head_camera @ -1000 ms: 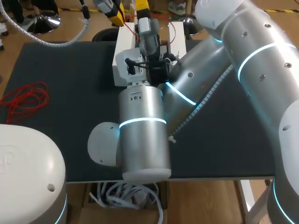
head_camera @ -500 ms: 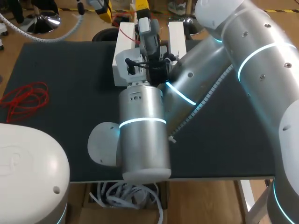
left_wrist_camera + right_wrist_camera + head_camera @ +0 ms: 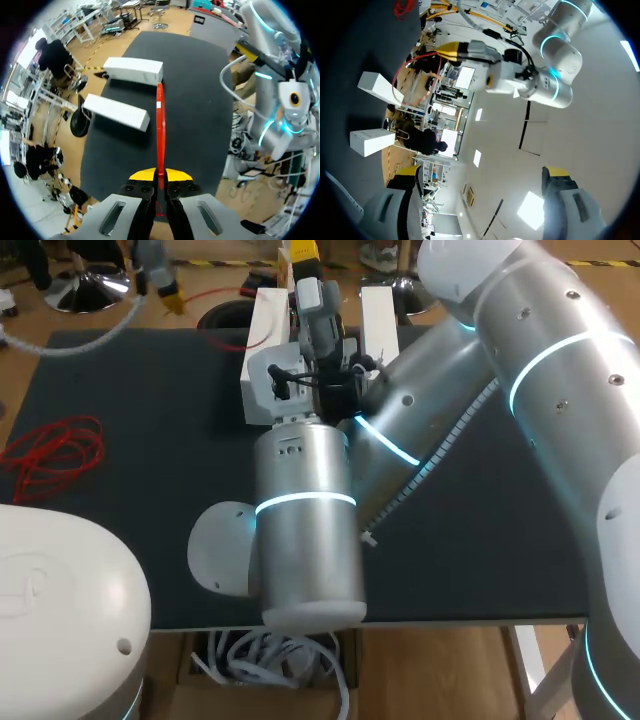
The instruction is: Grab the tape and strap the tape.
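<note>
The left pincer [image 3: 170, 298] has swung sideways, away from the two white blocks [image 3: 132, 70], drawing the red tape [image 3: 160, 120] along. Its yellow tips are clamped on that tape, which runs straight ahead of them toward the blocks above the dark surface [image 3: 200, 100]. The right pincer [image 3: 482, 172] stands wide open.

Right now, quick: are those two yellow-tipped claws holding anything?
Left gripper: closed, holding the red tape.
Right gripper: open, holding nothing.
</note>
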Controlling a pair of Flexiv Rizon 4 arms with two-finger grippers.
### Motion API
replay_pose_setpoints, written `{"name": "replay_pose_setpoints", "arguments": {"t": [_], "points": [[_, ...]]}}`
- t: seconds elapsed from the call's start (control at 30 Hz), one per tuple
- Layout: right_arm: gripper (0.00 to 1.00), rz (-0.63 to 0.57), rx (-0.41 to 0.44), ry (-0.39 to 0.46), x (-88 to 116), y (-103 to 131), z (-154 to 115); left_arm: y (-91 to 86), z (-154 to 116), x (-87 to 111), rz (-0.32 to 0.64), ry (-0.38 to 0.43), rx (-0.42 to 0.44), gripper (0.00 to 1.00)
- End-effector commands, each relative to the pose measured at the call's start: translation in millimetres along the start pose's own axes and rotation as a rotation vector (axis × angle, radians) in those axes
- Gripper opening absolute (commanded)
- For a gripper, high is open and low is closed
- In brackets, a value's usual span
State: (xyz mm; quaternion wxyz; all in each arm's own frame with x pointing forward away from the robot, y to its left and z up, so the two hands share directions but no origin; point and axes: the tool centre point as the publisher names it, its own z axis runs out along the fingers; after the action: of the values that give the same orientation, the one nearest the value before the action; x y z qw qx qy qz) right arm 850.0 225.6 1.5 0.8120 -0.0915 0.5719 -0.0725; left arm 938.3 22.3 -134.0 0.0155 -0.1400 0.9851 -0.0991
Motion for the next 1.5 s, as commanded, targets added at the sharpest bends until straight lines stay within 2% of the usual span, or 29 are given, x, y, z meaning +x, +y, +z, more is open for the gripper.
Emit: {"name": "replay_pose_setpoints", "arguments": {"t": [0.03, 0.17, 0.23, 0.37, 0.43, 0.53, 0.63, 0.77, 0.93, 1.03, 1.1, 1.13, 1.17, 1.2, 1.23, 1.5], "points": [[1.00, 0.001, 0.000, 0.001, 0.8, -0.8, -1.4, 36.4, 21.5, -3.0, -0.063, 0.016, 0.006, 0.00], [1.00, 0.001, 0.000, 0.001, 0.8, -0.8, -1.4, 75.3, 44.2, 3.8, -0.154, 0.059, -0.030, 0.00], [1.00, 0.001, 0.000, 0.001, 0.8, -0.8, -1.4, 104.5, 57.5, 6.5, -0.215, 0.080, -0.057, 0.00], [1.00, 0.001, 0.000, 0.001, 0.8, -0.8, -1.4, 144.0, 66.9, 15.4, -0.314, 0.099, -0.080, 0.00], [1.00, 0.001, 0.000, 0.001, 0.8, -0.8, -1.4, 174.4, 73.3, 19.0, -0.388, 0.105, -0.092, 0.00], [1.00, 0.001, 0.000, 0.001, 0.8, -0.8, -1.4, 211.3, 82.7, 16.7, -0.449, 0.096, -0.104, 0.00], [1.00, 0.001, 0.000, 0.001, 0.8, -0.8, -1.4, 237.2, 84.0, 11.7, -0.501, 0.081, -0.114, 0.00], [1.00, 0.001, 0.000, 0.001, 0.8, -0.8, -1.4, 258.4, 86.0, 1.0, -0.521, 0.085, -0.137, 0.00], [1.00, 0.001, 0.000, 0.001, 0.8, -0.8, -1.4, 274.0, 94.5, -14.9, -0.551, 0.086, -0.124, 0.00], [1.00, 0.001, 0.000, 0.001, 0.8, -0.8, -1.4, 279.8, 97.6, -26.2, -0.551, 0.073, -0.120, 0.00], [1.00, 0.001, 0.000, 0.001, 0.8, -0.8, -1.4, 277.6, 94.3, -32.7, -0.543, 0.061, -0.113, 0.00], [1.00, 0.001, 0.000, 0.001, 0.8, -0.8, -1.4, 278.5, 94.6, -35.0, -0.539, 0.050, -0.104, 0.19], [1.00, 0.001, 0.000, 0.001, 0.8, -0.8, -1.4, 278.5, 94.6, -35.0, -0.539, 0.050, -0.104, 0.42], [1.00, 0.001, 0.000, 0.001, 0.8, -0.8, -1.4, 278.5, 94.6, -35.0, -0.539, 0.050, -0.104, 0.68], [1.00, 0.001, 0.000, 0.001, 0.8, -0.8, -1.4, 278.5, 94.6, -35.0, -0.539, 0.050, -0.104, 1.00], [1.00, 0.001, 0.000, 0.001, 0.8, -0.8, -1.4, 278.5, 94.6, -35.0, -0.539, 0.050, -0.104, 1.00]]}}
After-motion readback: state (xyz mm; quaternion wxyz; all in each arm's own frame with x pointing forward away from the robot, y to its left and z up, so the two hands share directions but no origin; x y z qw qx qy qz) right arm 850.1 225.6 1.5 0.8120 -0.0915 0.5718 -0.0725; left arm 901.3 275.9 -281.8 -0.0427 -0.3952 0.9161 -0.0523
